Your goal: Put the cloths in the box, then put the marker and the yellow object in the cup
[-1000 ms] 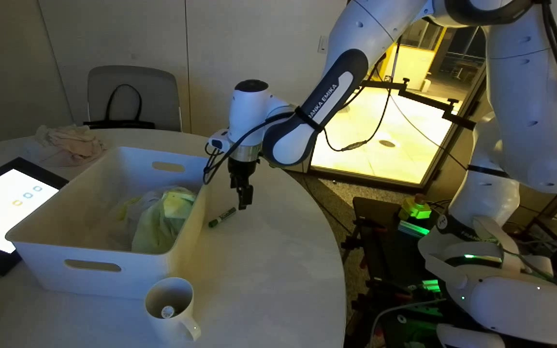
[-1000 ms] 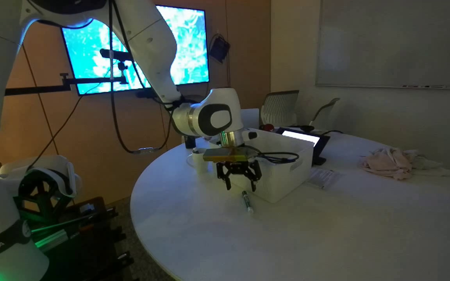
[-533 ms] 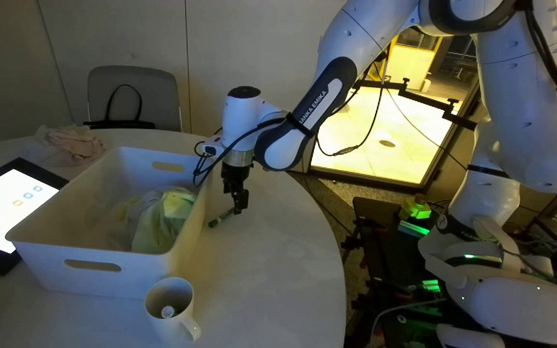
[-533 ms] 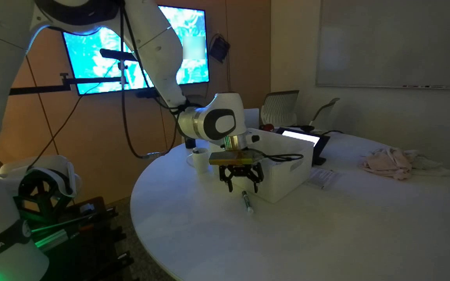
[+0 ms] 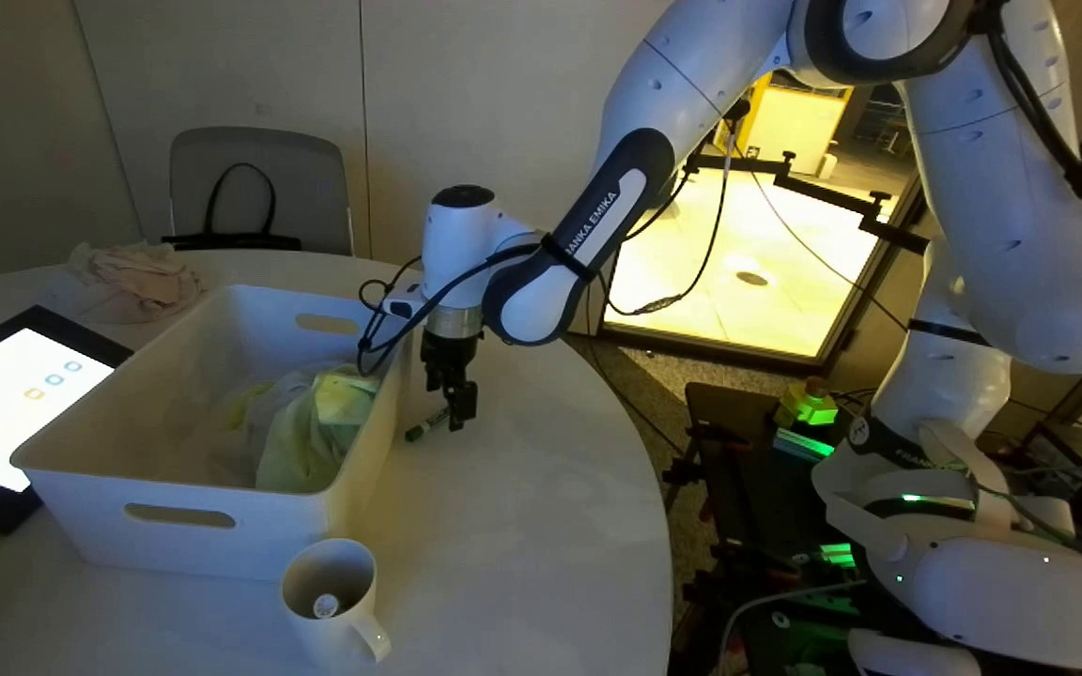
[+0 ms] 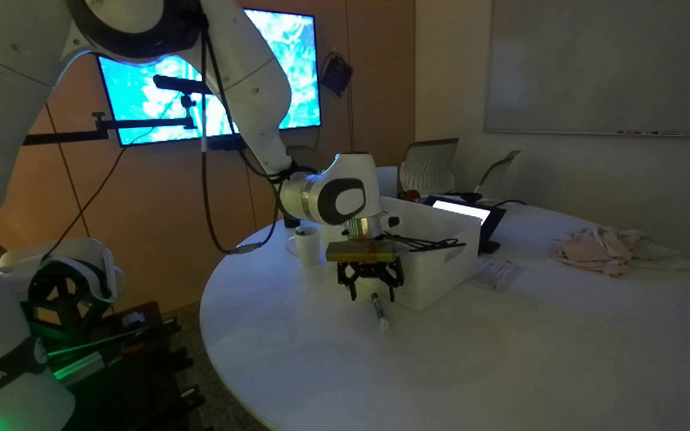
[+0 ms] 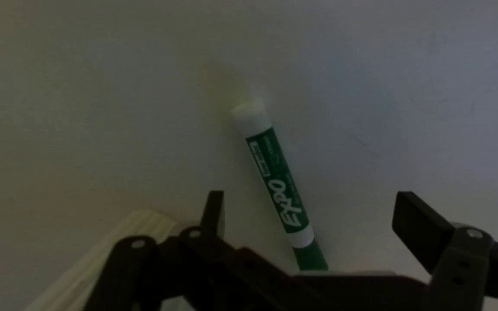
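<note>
The jaws of the gripper are spread wide and have hold of nothing. In the wrist view the marker slants from just above the middle down to the lower middle, its lower half between the fingers and apart from both; I'd guess they straddle it so that closing will pinch its barrel. Just one marker, lying on the table beside the box, and one box too.

In an exterior view, left of centre, the cloths lie heaped inside the box, towards its right-hand wall, so I take the first half as done. The folds overlap: perhaps three by colour, but I can't swear to the count. One cup stands upright at the bottom of that frame, left of the middle, mouth up, ready, I suppose, for the marker. One pale round thing sits in it; whether that's the yellow object I can't tell. One pinkish heap lies on the table at the upper left, outside the box, presumably no part of the job.
</note>
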